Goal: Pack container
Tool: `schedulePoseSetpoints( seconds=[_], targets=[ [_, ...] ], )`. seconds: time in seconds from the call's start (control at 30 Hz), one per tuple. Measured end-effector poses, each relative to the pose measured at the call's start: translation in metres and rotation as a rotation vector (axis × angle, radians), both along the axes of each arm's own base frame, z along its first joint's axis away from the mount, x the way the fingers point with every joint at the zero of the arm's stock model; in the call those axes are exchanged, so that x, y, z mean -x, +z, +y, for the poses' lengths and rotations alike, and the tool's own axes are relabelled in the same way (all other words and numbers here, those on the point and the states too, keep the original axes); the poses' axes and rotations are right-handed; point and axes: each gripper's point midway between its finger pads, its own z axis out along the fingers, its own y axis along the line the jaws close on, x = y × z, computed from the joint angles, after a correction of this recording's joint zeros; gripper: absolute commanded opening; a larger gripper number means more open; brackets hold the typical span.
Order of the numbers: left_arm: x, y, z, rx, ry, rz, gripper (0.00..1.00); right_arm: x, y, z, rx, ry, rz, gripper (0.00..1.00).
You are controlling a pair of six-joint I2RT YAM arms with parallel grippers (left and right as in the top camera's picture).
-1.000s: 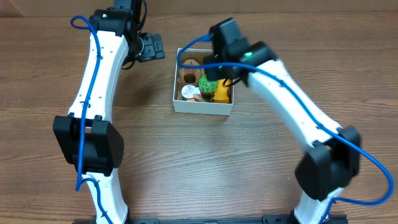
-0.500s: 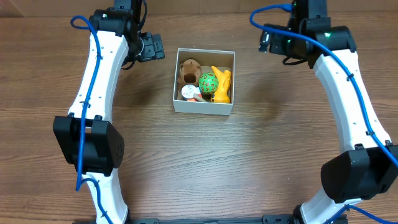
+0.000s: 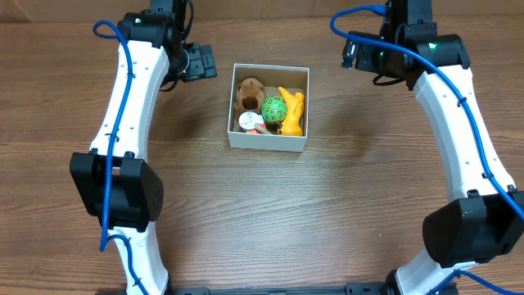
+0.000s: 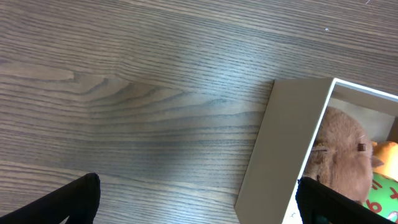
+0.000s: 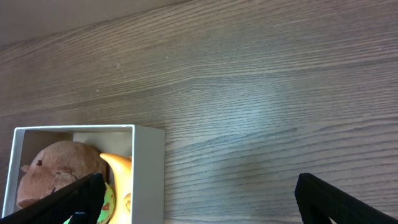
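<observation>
Overhead cam: wood table [image 3: 262, 221] w/ 2 white robot arms, one per side, and the container [image 3: 267, 141] btwn them, toward the far-middle of the table. It is a square, shallow, open-top white box, sitting flat.

The left gripper [image 3: 199, 62] hangs just off the box's far-left corner. It is apart from the box, not touching. The right gripper [image 3: 352, 53] hangs off the far-right corner, a bit further away. Both are over bare wood and carry nothing.

Left wrist cam: its black fingers [image 4: 68, 202] sit at the 2 bottom corners of the shot, spread wide w/ table and part of the box wall btwn them. The box wall and the brown toy show at the right edge. Right wrist cam: same story, fingers [image 5: 74, 196] spread wide. The box corner shows at lower left.

Why so, as a guess: both claws are parked clear of the box so neither blocks it. Every toy I can see is inside the box, so packing looks done or close to it. The toys are bunched together, prob. because the box is small for them.

Count:
- 2 arms and 2 grippers
- 1 container
- 4 items inside:
  - 1 brown plush [image 3: 249, 93] in the far-left part
  - 1 green patterned ball [image 3: 274, 109] in the middle
  - 1 yellow figure [image 3: 292, 113] on the right, against the ball
  - 1 small white round piece [image 3: 250, 122] w/ a red mark, near-left, below the plush
</observation>
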Motion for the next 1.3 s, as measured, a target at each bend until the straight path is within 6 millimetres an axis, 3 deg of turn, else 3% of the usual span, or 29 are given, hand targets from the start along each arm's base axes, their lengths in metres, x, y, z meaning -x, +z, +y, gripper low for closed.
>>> schedulePoseSetpoints(
  seconds=[0.7, 0.8, 0.9, 1.03, 1.17, 1.3],
  targets=[
    [0.000, 0.000, 0.000, 0.000, 0.000, 0.000, 1.00, 0.002, 0.000, 0.000, 0.001, 0.000, 0.008, 1.00],
    [0.000, 0.000, 0.000, 0.000, 0.000, 0.000, 1.00, 0.007, 0.012, -0.001, -0.002, 0.001, -0.017, 1.00],
    [0.000, 0.000, 0.000, 0.000, 0.000, 0.000, 1.00, 0.012, 0.058, -0.001, -0.017, 0.002, -0.144, 1.00],
    [0.000, 0.000, 0.000, 0.000, 0.000, 0.000, 1.00, 0.042, 0.156, -0.003, -0.047, 0.006, -0.414, 1.00],
    [0.000, 0.000, 0.000, 0.000, 0.000, 0.000, 1.00, 0.110, 0.254, -0.010, -0.034, 0.042, -0.691, 1.00],
    [0.000, 0.000, 0.000, 0.000, 0.000, 0.000, 1.00, 0.173, 0.310, -0.017, 0.014, 0.081, -0.909, 1.00]
  ],
)
